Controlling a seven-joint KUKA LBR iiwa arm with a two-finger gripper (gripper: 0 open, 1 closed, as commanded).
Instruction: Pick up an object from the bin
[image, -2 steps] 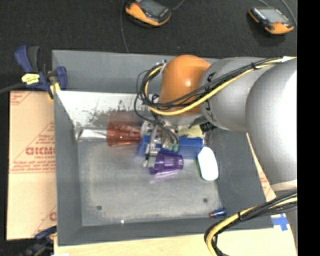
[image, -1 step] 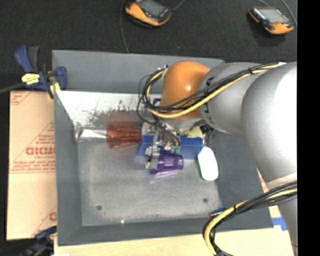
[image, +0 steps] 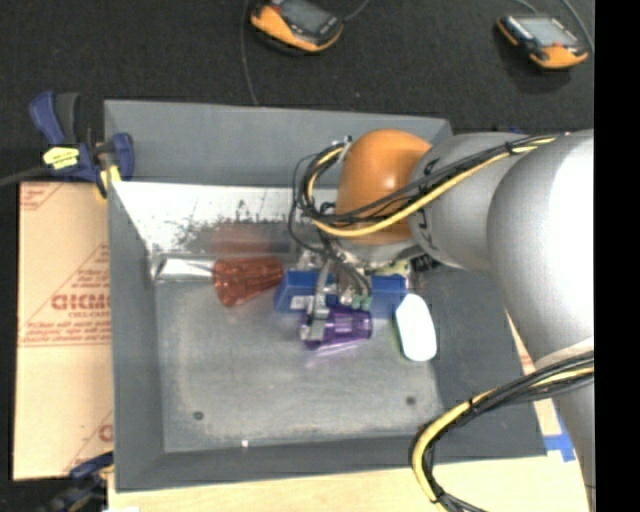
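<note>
My gripper (image: 325, 312) reaches down near the middle of the bin, under the orange wrist cover. Its fingers sit on a small heap: a purple translucent piece (image: 345, 328) lies right at the fingertips, and a blue block (image: 295, 289) sits just to its upper left. To the right lies a white oval object (image: 416, 328), a short way from the fingers. A red translucent cup-like piece (image: 245, 280) rests to the left of the blue block. Whether anything is clamped between the fingers is hidden by the gripper body.
The arm and its orange cover fill the upper right of the bin. A green bit (image: 383, 300) peeks out beside the blue block. The bin's sloped back wall rises behind the red piece. Bare floor stretches across the front and left.
</note>
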